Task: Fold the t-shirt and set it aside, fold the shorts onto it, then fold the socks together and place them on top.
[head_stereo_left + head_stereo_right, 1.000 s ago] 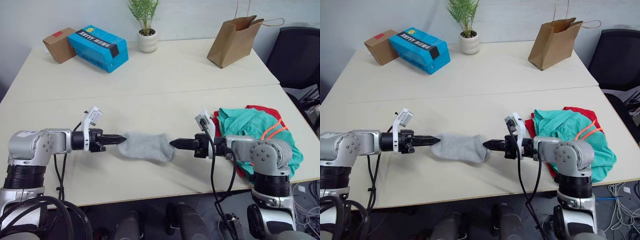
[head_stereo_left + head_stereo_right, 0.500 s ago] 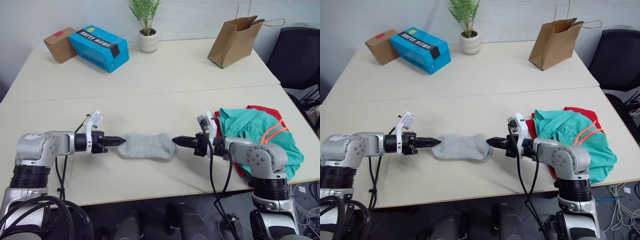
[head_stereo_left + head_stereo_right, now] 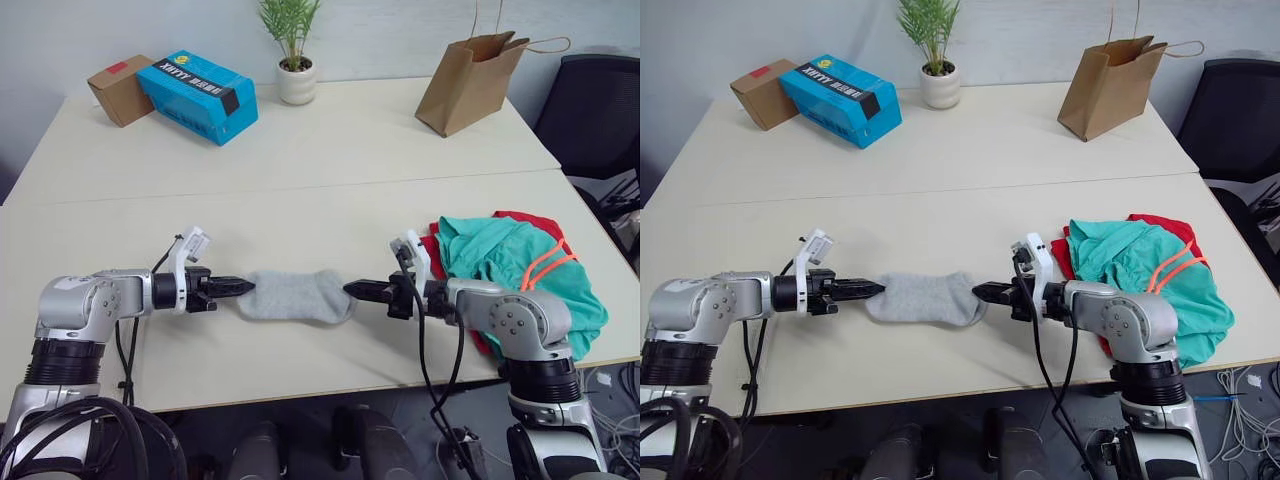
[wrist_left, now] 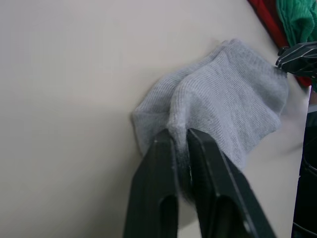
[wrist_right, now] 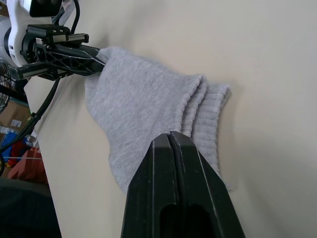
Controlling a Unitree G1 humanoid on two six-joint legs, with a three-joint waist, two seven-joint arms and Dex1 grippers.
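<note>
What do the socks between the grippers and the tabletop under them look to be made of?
The socks: soft grey knit, probably a cotton blend, with fine ribbing at the cuff and a slightly fuzzy matte surface. The table: smooth cream laminate or coated board by the look of it, even in colour with a faint sheen and no visible grain.

Both grippers — left (image 3: 243,286), right (image 3: 354,290) — pinched closed

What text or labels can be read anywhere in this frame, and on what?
"XIITTY": white lettering on the blue box, as best it can be made out; the characters after it are too small to read.
Red patch on the brown box: no readable text.
Paper bag: no print visible.
</note>
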